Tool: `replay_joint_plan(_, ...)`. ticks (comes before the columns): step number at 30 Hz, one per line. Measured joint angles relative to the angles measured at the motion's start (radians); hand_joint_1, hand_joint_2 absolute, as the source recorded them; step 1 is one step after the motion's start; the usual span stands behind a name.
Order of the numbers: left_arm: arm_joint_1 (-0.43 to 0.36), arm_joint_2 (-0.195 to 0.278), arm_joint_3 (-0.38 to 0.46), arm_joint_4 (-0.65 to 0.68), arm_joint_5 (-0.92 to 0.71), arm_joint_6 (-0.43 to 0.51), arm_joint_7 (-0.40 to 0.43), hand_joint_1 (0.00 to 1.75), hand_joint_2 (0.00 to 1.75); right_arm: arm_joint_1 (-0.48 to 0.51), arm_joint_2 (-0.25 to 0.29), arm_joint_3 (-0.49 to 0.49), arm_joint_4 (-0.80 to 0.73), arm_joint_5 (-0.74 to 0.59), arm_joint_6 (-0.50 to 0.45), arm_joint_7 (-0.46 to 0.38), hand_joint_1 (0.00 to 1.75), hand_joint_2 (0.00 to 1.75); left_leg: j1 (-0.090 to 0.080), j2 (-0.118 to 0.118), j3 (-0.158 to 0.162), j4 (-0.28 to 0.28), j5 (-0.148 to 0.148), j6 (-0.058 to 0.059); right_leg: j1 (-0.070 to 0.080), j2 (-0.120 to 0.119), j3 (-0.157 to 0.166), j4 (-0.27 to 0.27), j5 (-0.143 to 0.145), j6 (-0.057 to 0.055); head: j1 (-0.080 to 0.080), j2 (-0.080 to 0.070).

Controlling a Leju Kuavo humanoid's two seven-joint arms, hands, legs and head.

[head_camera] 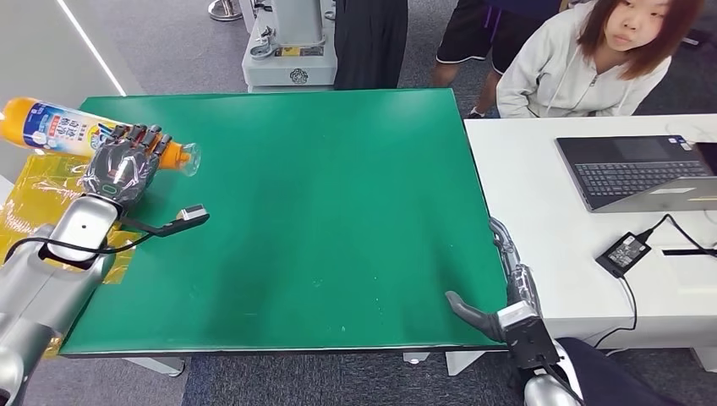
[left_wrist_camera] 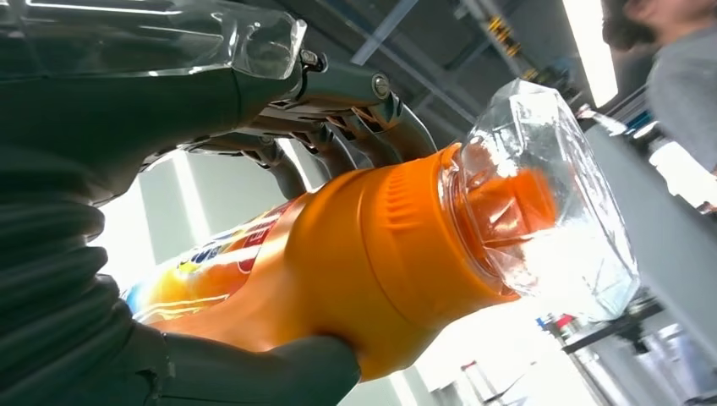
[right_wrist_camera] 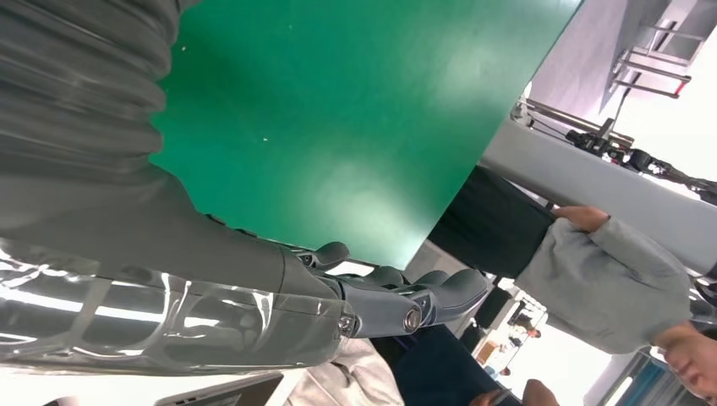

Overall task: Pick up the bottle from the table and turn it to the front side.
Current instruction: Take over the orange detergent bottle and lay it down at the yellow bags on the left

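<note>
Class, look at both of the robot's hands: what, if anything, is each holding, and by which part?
The left hand grips the orange bottle around its upper body, just below the clear cap. The right hand holds nothing.

The bottle (head_camera: 59, 127) is orange, with a clear faceted cap (left_wrist_camera: 550, 203) and a label in white, blue and yellow bearing small print. The left hand (head_camera: 127, 165) around it is silver-grey with darker fingers (left_wrist_camera: 355, 135). The desk (head_camera: 338, 220) is plain, even green with a dark edge. Yellow sheeting (head_camera: 34, 199) lies along its left edge. The neighbouring desk (head_camera: 550, 220) is white, carrying a dark grey laptop (head_camera: 634, 169) and a black power adapter (head_camera: 623, 252). The right hand (head_camera: 499, 313) is grey. The floor (head_camera: 169, 42) is dark grey.
</note>
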Motion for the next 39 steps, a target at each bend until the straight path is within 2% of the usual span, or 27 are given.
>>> replay_joint_plan(7, 0.144, 0.040, 0.057, -0.081, 0.000, 0.009, 0.022, 1.75, 1.75, -0.007, 0.016, -0.015, 0.002, 0.009, 0.020, -0.004, 0.00, 1.75, 0.000, 0.000, 0.000, 0.000, 0.000, 0.000, 0.000, 0.000, 0.000, 0.000, 0.000, 0.000, 0.000, 0.000)
replay_joint_plan(13, 0.262, 0.037, 0.106, -0.109, 0.000, 0.009, -0.045, 1.75, 1.75, -0.008, 0.018, -0.026, 0.005, 0.010, 0.023, -0.010, 0.00, 1.75, 0.000, 0.000, 0.000, 0.000, 0.000, 0.000, 0.000, 0.000, 0.000, -0.001, -0.001, 0.000, 0.000, 0.000)
replay_joint_plan(17, 0.291, 0.024, 0.103, -0.092, -0.001, 0.014, -0.056, 1.75, 1.75, -0.002, 0.018, -0.035, 0.003, 0.006, 0.028, -0.013, 0.00, 1.75, 0.000, -0.001, 0.000, 0.000, 0.000, 0.000, 0.000, -0.001, 0.000, -0.001, -0.001, 0.000, 0.000, 0.000)
replay_joint_plan(23, 0.288, -0.043, 0.091, 0.063, 0.005, 0.067, -0.127, 1.75, 1.75, 0.020, 0.018, -0.037, -0.007, 0.011, 0.038, -0.018, 0.00, 1.75, 0.000, -0.001, 0.000, 0.000, 0.000, 0.000, 0.000, -0.001, 0.000, -0.001, -0.001, 0.000, 0.000, 0.000)
replay_joint_plan(27, 0.238, -0.105, 0.090, 0.225, 0.035, 0.052, -0.158, 1.75, 1.75, 0.017, 0.018, -0.032, -0.008, 0.024, 0.044, -0.019, 0.00, 1.75, 0.000, -0.003, 0.001, 0.000, 0.000, 0.000, 0.000, -0.005, 0.002, -0.001, -0.001, 0.000, 0.000, 0.000)
replay_joint_plan(33, 0.144, -0.165, 0.093, 0.399, 0.036, 0.034, -0.127, 1.75, 1.75, 0.011, 0.015, -0.020, -0.005, 0.028, 0.043, -0.016, 0.00, 1.75, 0.000, -0.006, 0.006, -0.001, 0.000, 0.000, 0.000, -0.008, 0.008, 0.000, -0.002, -0.001, 0.000, 0.000)
replay_joint_plan(39, 0.096, -0.186, 0.108, 0.474, 0.040, -0.013, -0.081, 1.75, 1.75, 0.012, 0.011, -0.004, -0.004, 0.029, 0.036, -0.010, 0.00, 1.75, 0.000, -0.005, 0.009, -0.001, 0.001, -0.002, 0.000, -0.006, 0.009, 0.001, -0.001, -0.002, 0.000, 0.000)
